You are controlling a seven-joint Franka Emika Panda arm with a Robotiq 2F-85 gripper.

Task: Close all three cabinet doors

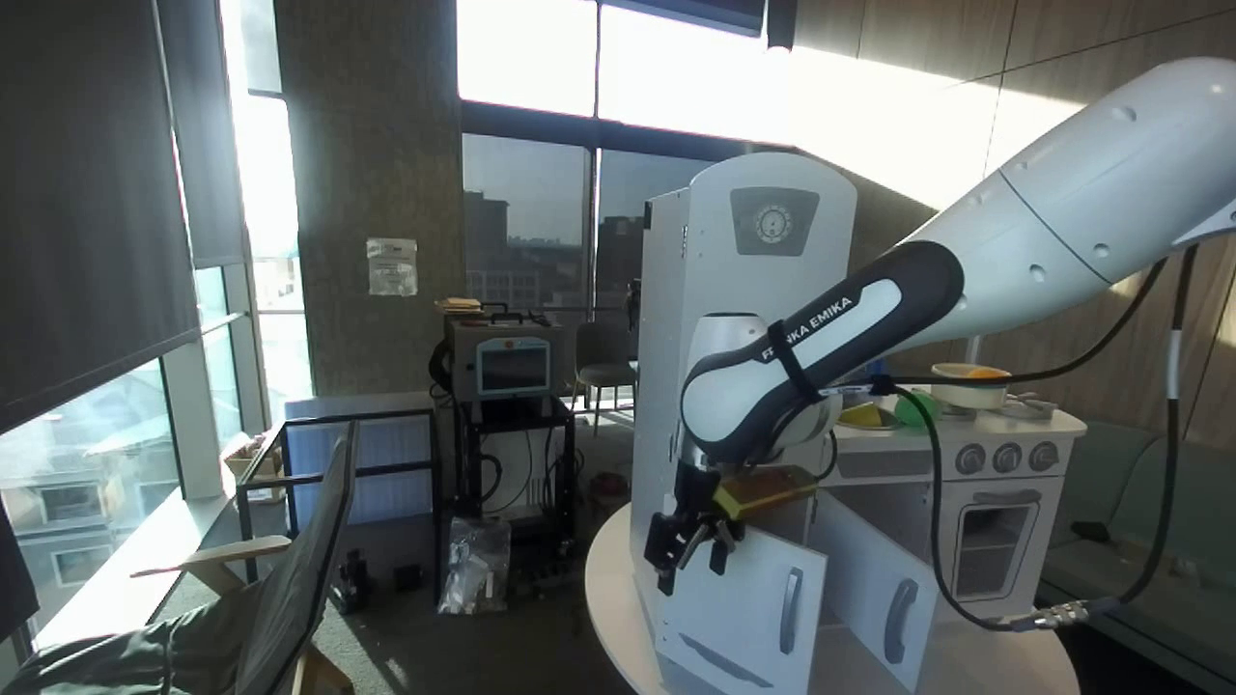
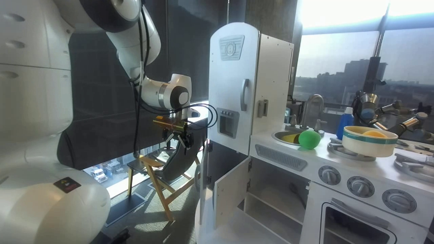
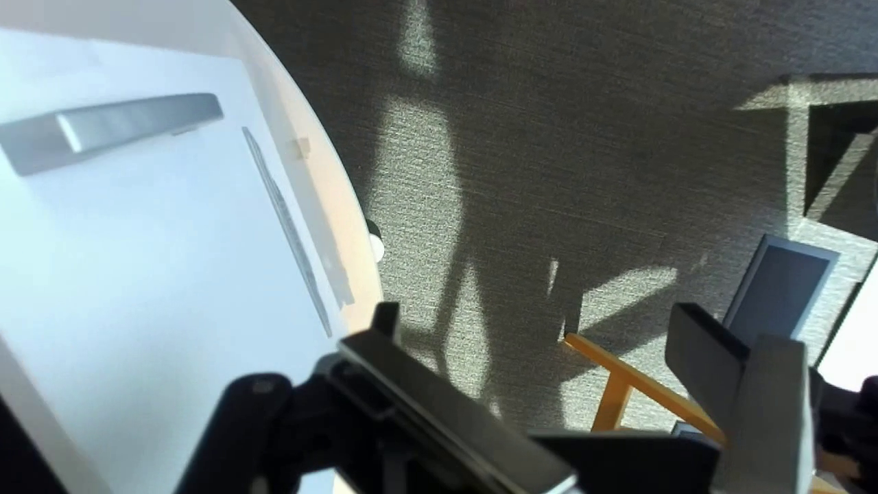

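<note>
The tall narrow door (image 2: 234,78) of the white cabinet looks shut. The short door below it stands swung open; its handle face shows in an exterior view (image 1: 739,608) and in the wrist view (image 3: 158,240), and it is nearly edge-on in an exterior view (image 2: 204,183). The other short door, under the sink, also stands open in both exterior views (image 1: 874,589) (image 2: 232,193). My gripper (image 1: 691,571) is open and empty, outside the lower tall-unit door's handle face, near its upper part. In the wrist view its fingers (image 3: 538,326) are over the floor beyond the table edge.
A round white table (image 1: 613,589) carries the cabinet. The low stove unit (image 2: 359,189) adjoins it, with a green ball (image 2: 309,139), a pot (image 2: 369,142) and a blue bottle (image 2: 345,123) on top. A wooden-armed chair (image 2: 162,179) stands on the floor near the gripper side.
</note>
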